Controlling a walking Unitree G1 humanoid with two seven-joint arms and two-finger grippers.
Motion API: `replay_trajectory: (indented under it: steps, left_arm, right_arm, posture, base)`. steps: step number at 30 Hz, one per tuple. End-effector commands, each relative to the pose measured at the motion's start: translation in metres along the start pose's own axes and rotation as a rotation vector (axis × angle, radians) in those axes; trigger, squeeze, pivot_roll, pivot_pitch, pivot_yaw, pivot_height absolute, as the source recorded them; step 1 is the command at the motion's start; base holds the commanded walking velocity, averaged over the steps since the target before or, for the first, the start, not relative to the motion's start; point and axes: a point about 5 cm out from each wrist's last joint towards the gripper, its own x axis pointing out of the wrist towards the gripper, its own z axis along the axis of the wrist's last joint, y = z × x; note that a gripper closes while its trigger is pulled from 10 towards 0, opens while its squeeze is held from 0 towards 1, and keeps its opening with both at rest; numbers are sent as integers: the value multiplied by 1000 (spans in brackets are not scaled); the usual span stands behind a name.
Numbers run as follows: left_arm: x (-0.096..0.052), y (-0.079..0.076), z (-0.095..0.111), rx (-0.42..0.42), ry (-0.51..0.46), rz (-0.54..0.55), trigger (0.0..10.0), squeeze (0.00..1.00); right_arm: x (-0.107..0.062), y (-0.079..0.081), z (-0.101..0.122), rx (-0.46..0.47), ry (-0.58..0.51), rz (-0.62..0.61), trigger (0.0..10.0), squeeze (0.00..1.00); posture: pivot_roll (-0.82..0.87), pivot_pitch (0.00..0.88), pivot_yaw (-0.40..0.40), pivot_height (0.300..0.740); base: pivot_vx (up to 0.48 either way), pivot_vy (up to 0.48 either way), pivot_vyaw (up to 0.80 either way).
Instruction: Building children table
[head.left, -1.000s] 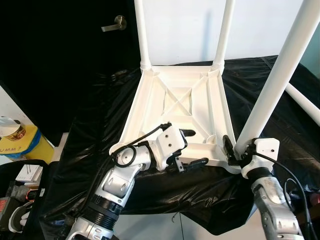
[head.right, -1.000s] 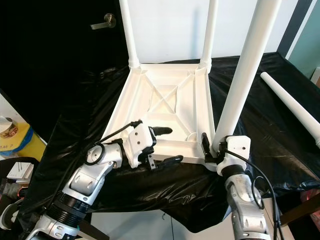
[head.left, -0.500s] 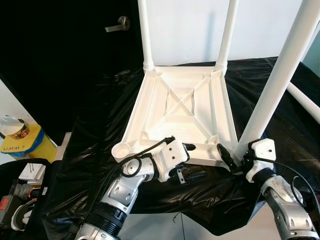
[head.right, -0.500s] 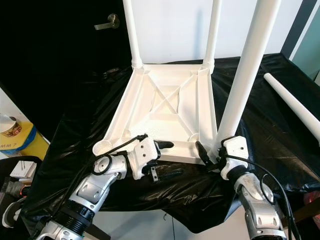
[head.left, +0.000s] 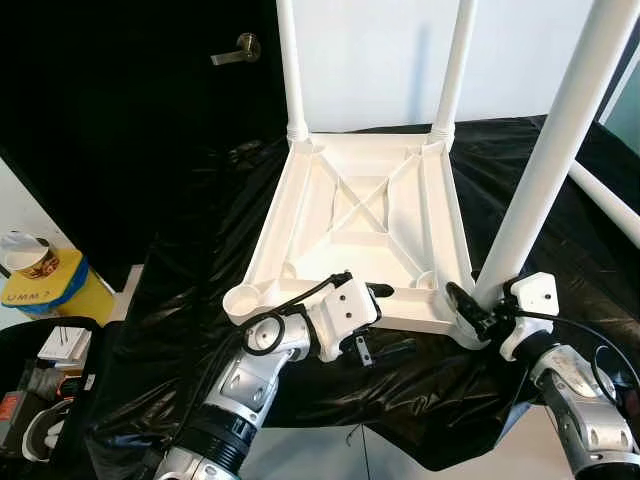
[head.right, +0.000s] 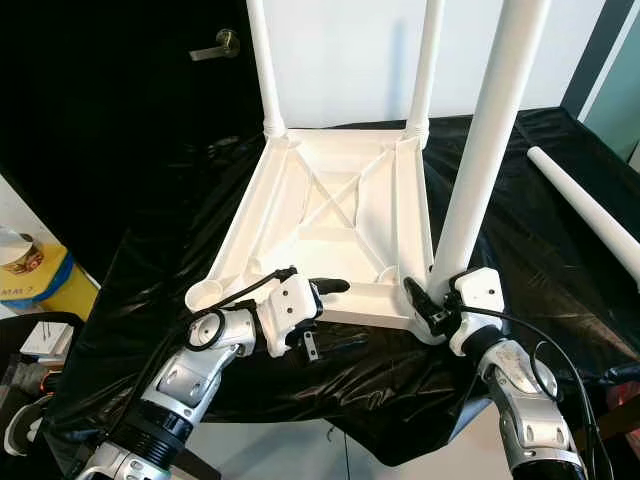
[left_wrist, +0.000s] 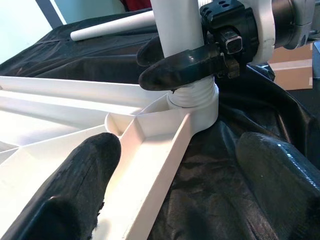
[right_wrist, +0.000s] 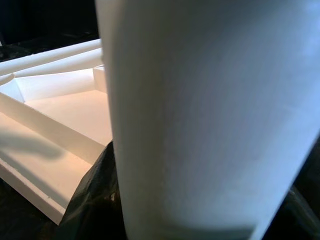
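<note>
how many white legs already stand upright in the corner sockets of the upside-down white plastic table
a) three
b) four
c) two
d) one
a) Three: two far legs and the near right leg gripped by the right gripper; the near left socket is empty.

Left arm: we see a silver, ribbed metal forearm (head.left: 235, 385) with a black ringed collar near the elbow.
Left wrist housing: our white boxy block (head.left: 345, 312) carries small dark screw holes, and a black cable loops over it.
Left pincer (head.left: 383, 320): two long, matte black, rounded fingers.
Right arm: our silver segmented forearm (head.left: 585, 410) has thin black cables running along it.
Right wrist housing: a white rounded casing (head.left: 530, 300).
Right pincer (head.left: 468, 308): black fingers on a black bracket with a small square screw plate.
</note>
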Motion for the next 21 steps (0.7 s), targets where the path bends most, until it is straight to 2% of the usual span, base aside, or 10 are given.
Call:
replay_trajectory:
  steps: [1,2,4,5,7,9,17,18,21]
  left_arm:
    - [-2,11,-5,0,23,200,10000,0]
    - [-3,10,-5,-2,26,183,10000,0]
    - [-3,10,-5,-2,26,183,10000,0]
    - [-4,9,-5,-5,29,175,10000,0]
    - [-5,10,-5,-6,33,174,10000,0]
    - [-5,10,-5,-6,33,174,10000,0]
    - [-7,14,-7,-13,54,167,10000,0]
    - [-7,14,-7,-13,54,167,10000,0]
    - [-7,15,-8,-42,63,158,10000,0]
  right_arm:
    - [-1,2,-6,-14,26,17,0,0]
    - [-3,2,-12,8,47,-6,1804,0]
    - [-3,2,-12,8,47,-6,1804,0]
    - [-3,3,-15,24,56,-30,10000,0]
    - [-3,4,-18,55,60,-94,10000,0]
    - [-3,4,-18,55,60,-94,10000,0]
    - [0,10,-24,88,72,-328,10000,0]
    - [0,10,-24,88,72,-328,10000,0]
    - [1,20,-35,125,136,-560,10000,0]
  posture:
    - [-188,0,56,740]
    - [-187,0,58,740]
    - [-187,0,58,740]
    - [-186,0,59,740]
    - [-186,0,61,740]
    - [-186,0,61,740]
    - [-181,0,59,740]
    - [-181,0,59,740]
    - [-181,0,54,740]
  base:
    - [0,0,0]
    - [0,0,0]
    - [0,0,0]
    - [0,0,0]
    - [0,0,0]
    - [0,0,0]
    - [0,0,0]
    - [0,0,0]
    - [0,0,0]
